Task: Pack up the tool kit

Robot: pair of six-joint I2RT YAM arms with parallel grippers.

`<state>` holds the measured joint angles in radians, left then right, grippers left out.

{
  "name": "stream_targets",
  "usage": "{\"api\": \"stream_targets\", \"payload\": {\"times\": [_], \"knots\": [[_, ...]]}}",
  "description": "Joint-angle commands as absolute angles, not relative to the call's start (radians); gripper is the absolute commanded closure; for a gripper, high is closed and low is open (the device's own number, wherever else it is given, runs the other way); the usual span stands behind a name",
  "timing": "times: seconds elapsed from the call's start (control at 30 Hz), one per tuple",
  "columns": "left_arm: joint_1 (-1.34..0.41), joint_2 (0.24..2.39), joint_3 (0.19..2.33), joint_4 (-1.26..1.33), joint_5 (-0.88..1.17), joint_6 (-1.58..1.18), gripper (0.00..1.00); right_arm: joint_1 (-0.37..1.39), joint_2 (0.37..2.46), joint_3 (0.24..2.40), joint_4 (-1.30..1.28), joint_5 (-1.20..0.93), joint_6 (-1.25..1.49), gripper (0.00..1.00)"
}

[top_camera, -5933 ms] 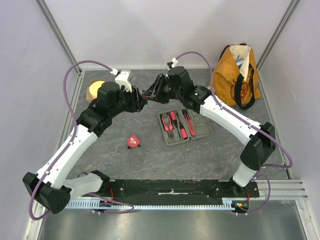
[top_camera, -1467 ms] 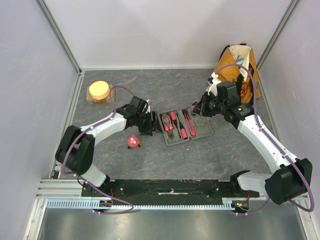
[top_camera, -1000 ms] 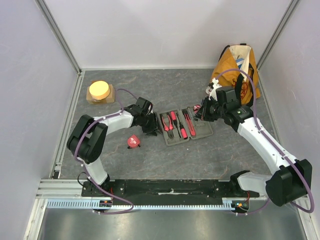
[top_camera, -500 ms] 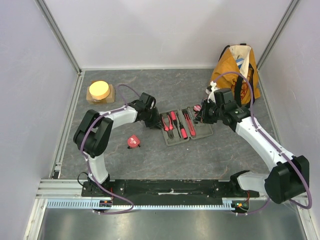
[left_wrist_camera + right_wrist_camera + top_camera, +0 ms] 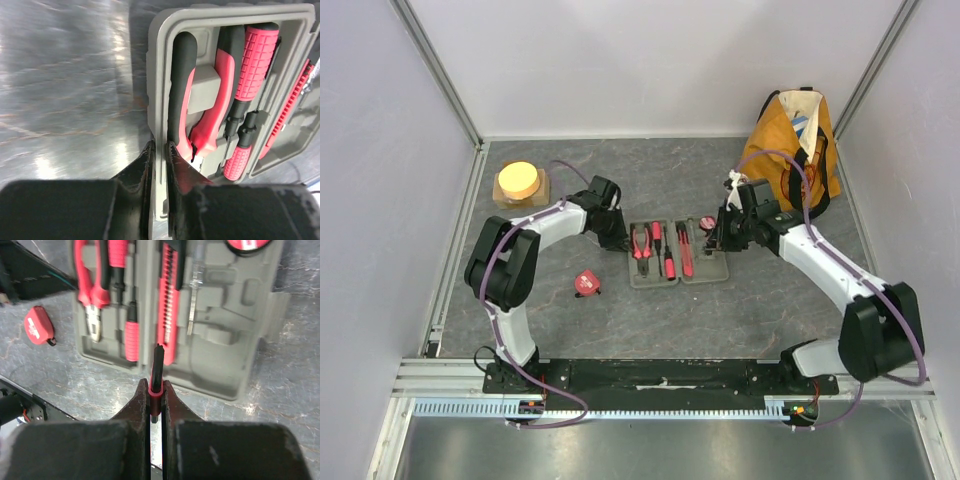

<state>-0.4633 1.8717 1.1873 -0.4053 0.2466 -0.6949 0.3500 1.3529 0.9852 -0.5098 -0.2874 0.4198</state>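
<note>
The open tool kit case (image 5: 713, 268) lies on the bench (image 5: 740, 320) between the arms. The left end effector (image 5: 159, 149) pinches its grey rim. The right end effector (image 5: 156, 386) is clenched on a small red-and-black tool (image 5: 158, 357).

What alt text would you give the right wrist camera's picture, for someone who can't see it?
The right gripper pinches a small red-and-black tool over an open grey tool case on a dark table. The case holds pliers, screwdrivers and a red cutter; a red tape measure lies on the table beside it.
</note>
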Motion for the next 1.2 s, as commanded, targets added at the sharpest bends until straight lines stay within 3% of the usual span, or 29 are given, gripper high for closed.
{"api": "stream_targets", "payload": {"times": [0.0, 0.6, 1.17], "knots": [[-0.390, 1.897, 1.287, -0.676, 0.181, -0.467, 0.88, 0.347, 1.460, 0.992, -0.466, -0.369, 0.348, 1.00], [-0.371, 1.950, 1.353, -0.744, 0.210, -0.273, 0.86, 0.362, 1.782, 1.216, -0.514, -0.410, 0.164, 1.00], [-0.354, 1.951, 1.390, -0.735, 0.265, -0.336, 0.85, 0.364, 1.873, 1.267, -0.611, -0.403, 0.209, 0.98]]}}
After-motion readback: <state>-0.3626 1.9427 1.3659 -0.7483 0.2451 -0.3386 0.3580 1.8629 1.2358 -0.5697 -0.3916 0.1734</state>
